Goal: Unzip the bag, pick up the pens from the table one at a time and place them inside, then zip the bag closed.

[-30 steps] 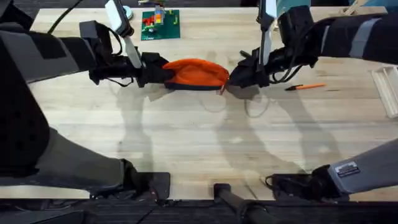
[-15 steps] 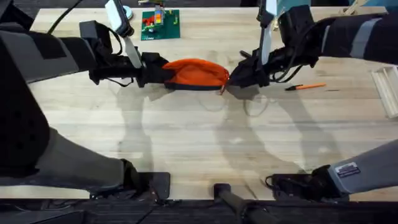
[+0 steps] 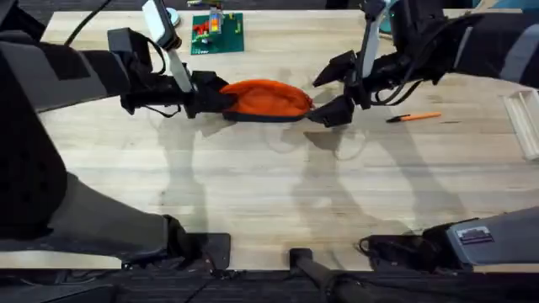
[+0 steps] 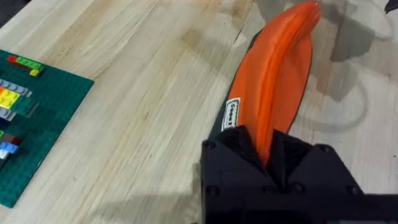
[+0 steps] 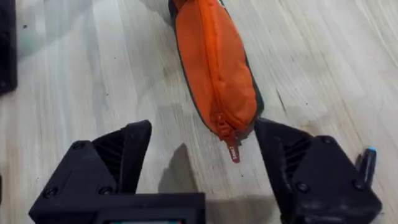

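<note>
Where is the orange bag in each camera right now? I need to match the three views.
Overhead: the bag lies on the far middle of the table, between the two grippers.
Left wrist: the bag runs away from the left gripper, which is shut on its near end.
Right wrist: the bag lies ahead of the open right gripper.
Shared landmark: the zipper pull tab at the bag's right-gripper end.
</note>
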You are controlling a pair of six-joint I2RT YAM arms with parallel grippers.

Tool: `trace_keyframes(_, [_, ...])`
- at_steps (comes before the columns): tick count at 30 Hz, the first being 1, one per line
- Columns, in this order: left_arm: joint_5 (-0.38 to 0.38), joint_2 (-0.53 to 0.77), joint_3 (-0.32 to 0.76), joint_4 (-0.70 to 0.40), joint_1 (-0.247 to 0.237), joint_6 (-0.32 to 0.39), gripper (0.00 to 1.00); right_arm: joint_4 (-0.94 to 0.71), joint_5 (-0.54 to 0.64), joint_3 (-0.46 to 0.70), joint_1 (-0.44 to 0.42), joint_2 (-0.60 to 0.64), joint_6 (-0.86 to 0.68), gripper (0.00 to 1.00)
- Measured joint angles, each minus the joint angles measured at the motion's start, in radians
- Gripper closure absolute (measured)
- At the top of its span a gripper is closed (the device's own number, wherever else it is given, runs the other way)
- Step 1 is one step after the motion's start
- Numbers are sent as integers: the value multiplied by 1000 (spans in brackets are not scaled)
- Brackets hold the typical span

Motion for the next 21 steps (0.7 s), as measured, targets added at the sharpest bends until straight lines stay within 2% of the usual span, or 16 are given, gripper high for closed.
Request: trace_keyframes(21, [0, 0, 0, 0, 0, 0, 959, -8, 23, 1, -17, -42, 42, 6])
